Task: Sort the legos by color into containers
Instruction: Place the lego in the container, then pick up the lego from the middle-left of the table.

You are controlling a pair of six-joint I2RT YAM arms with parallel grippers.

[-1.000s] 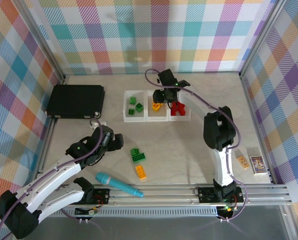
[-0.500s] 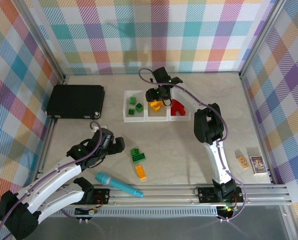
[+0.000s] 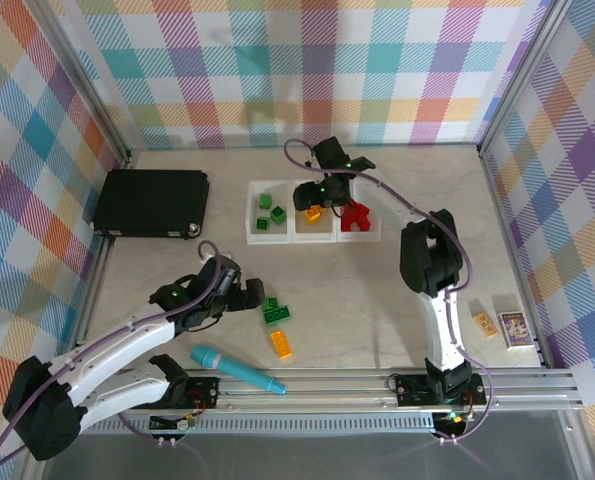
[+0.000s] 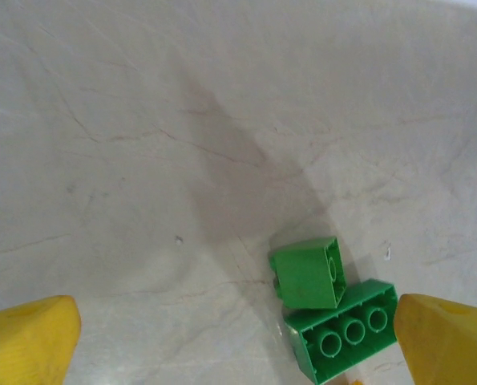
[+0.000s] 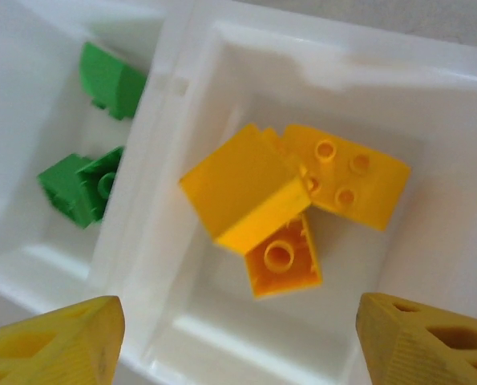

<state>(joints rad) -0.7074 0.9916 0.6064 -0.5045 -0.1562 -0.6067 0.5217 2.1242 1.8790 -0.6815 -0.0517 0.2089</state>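
- Left claw (image 4: pixel 238 343) spread wide, empty, over two green legos (image 4: pixel 306 273) that touch each other on the counter (image 4: pixel 142 160).
- Best move: drop straight down, straddle the small cube alone, pinch its flat sides.
- Right claw (image 5: pixel 238 341) spread, empty, above the middle container (image 5: pixel 222 36); yellow legos (image 5: pixel 246 188) piled inside.
- Legos: hard, glossy, studded plastic. Container: shallow, square, pale. Counter: smooth, marbled.
- Orange lego (image 3: pixel 281 344) loose on the counter.

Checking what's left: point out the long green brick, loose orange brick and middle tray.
long green brick (image 4: pixel 346 337): left wrist view, broad face.
loose orange brick (image 3: pixel 281 344): top external view, top face.
middle tray (image 5: pixel 214 313): right wrist view, bare floor.
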